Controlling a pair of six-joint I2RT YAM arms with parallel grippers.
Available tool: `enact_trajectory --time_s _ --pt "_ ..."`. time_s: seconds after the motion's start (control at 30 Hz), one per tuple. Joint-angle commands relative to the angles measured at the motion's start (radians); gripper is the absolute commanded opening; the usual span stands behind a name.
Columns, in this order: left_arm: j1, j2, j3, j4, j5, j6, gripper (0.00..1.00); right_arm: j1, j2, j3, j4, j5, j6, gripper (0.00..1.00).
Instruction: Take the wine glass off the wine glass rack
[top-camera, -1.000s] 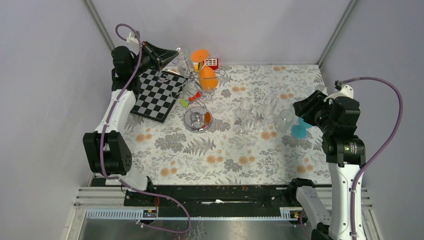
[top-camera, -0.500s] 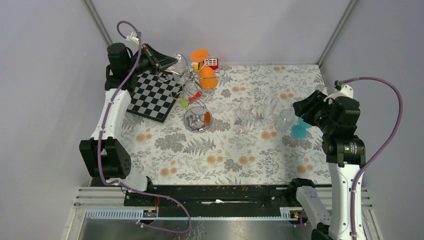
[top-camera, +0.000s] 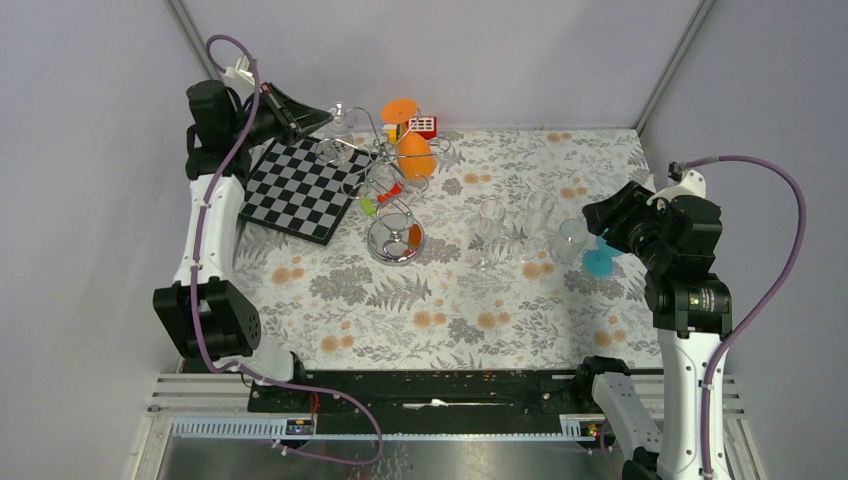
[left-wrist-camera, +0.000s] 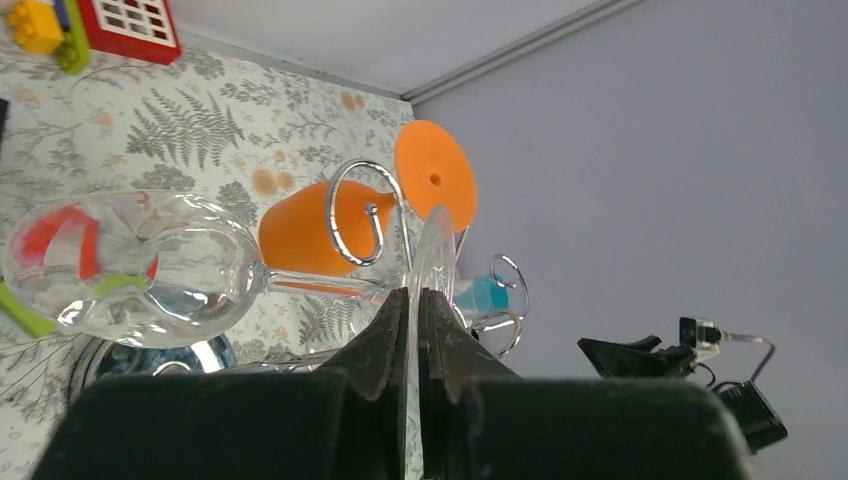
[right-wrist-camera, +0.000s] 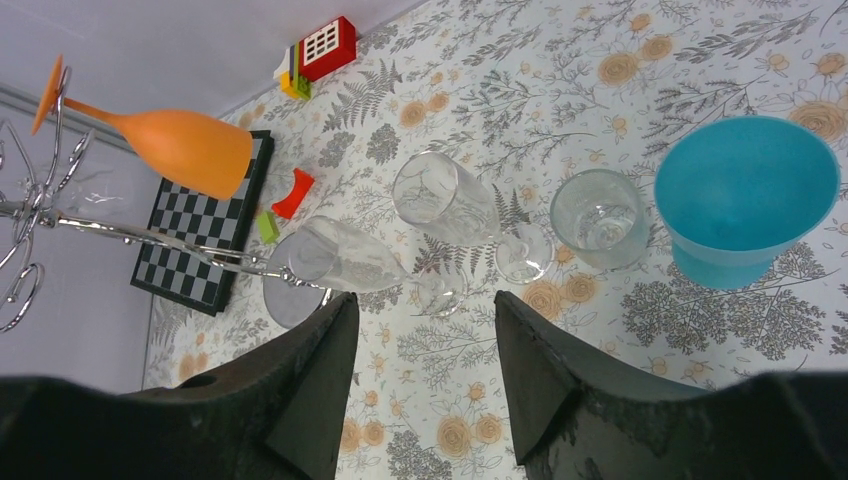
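The clear wine glass (left-wrist-camera: 150, 265), upside down just beside a curled top arm of the wine glass rack (top-camera: 381, 250), is pinched by its foot in the clenched left gripper (left-wrist-camera: 414, 305); the lift-off looks underway, next needing a clean pull away from the rack.

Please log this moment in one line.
left gripper: shut on clear wine glass foot | right gripper: open, empty | wine glass rack: orange glass hanging

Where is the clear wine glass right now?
Top view, far left: the clear wine glass is held by its foot in the left gripper, above the chessboard's far edge, beside the rack and the orange glass.
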Motion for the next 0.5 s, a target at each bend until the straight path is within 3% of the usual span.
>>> enact_trajectory --time_s 0.0,0.23,0.47 --pt "0.018 -0.102 0.031 -0.032 -0.104 0.069 0.0 -0.004 -0.013 0.014 0.005 -0.058 -0.011 0.62" --pt "0.025 -0.21 0.071 -0.184 -0.307 0.148 0.0 -0.004 -0.031 -0.004 0.039 -0.124 -0.015 0.75" --pt "0.024 -0.322 0.082 -0.122 -0.279 0.121 0.0 -0.004 -0.04 -0.012 0.057 -0.142 -0.001 0.8"
